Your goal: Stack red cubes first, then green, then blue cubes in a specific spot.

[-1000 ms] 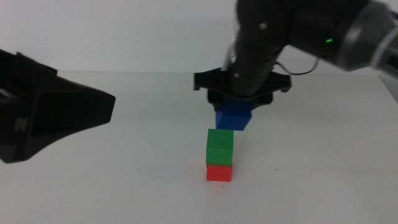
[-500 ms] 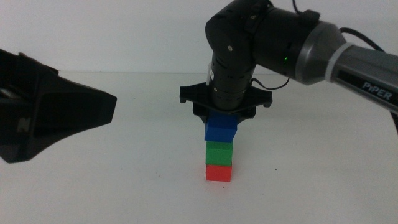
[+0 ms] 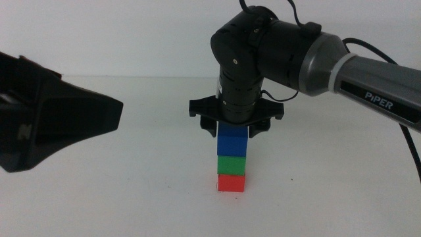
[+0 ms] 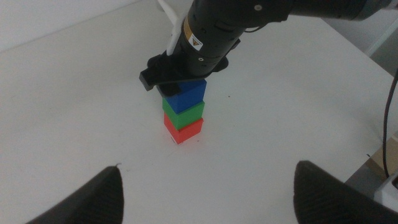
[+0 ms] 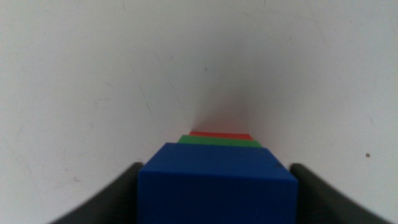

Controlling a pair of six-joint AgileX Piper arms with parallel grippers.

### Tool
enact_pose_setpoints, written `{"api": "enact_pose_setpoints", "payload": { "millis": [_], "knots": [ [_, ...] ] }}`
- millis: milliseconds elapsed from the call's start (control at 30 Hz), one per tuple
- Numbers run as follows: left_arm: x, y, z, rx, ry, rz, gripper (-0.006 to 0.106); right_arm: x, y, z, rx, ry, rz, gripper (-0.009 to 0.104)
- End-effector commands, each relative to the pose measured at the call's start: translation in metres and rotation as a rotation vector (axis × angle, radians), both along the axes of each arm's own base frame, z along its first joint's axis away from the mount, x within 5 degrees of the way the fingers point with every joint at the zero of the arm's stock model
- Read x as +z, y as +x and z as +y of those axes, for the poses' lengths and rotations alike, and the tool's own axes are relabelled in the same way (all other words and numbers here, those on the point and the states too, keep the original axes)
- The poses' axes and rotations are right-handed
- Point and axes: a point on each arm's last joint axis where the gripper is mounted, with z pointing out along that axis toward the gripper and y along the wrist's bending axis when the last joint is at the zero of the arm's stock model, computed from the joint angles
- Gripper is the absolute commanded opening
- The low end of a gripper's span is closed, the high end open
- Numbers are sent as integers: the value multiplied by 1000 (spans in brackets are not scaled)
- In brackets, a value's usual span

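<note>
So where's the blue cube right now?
In the middle view, the blue cube sits mid-table on top of the green cube, which rests on the red cube, with the right tool closed around it.

Right gripper [image 3: 234,128]: I see it pointing straight down mid-table, jaws clamped.
Left gripper [image 4: 205,193]: waiting aside, jaws spread.

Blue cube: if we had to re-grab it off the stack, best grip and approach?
Pinch the blue cube on two opposite vertical side faces, coming straight down like the right gripper now. Its flat faces suit that; it sits atop the green cube, so side pushes risk toppling.
</note>
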Motion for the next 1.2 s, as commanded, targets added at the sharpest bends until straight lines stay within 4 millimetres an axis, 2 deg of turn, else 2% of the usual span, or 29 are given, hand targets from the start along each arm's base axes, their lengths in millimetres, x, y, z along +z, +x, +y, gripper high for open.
{"api": "enact_pose_setpoints", "payload": {
  "millis": [0, 133, 167, 233, 300, 400, 500, 567, 700, 867, 1033, 1167],
  "knots": [
    [1, -1, 1, 6, -14, -8, 94, -1, 0, -1, -4, -10, 2, 63],
    [1, -1, 1, 6, -14, -8, 94, 2, 0, -1, -4, -10, -5, 79],
    [1, -1, 1, 6, -14, -8, 94, 15, -3, -5, 0, 4, -36, 83],
    [1, -1, 1, 6, -14, -8, 94, 36, -11, -9, 25, 7, -90, 83],
    [1, -1, 1, 6, -14, -8, 94, 58, -21, -22, 31, 14, -140, 83],
    [1, -1, 1, 6, -14, -8, 94, 90, -40, -61, -10, 45, -182, 83],
    [1, 0, 1, 7, -17, -11, 94, 119, -65, -117, -90, 82, -238, 83],
    [2, 0, 1, 7, -18, -12, 94, 130, -84, -151, -97, 107, -301, 83],
    [3, 0, 0, 8, -32, -26, 94, 130, -122, -204, -8, 100, -428, 83],
    [6, 2, -1, 10, -58, -55, 94, 112, -168, -258, 51, 59, -638, 83],
    [6, 2, -1, 10, -63, -60, 94, 85, -192, -275, 24, 60, -753, 83],
    [7, 2, -1, 10, -64, -61, 94, 79, -198, -274, 22, 80, -780, 83]
  ]
}}
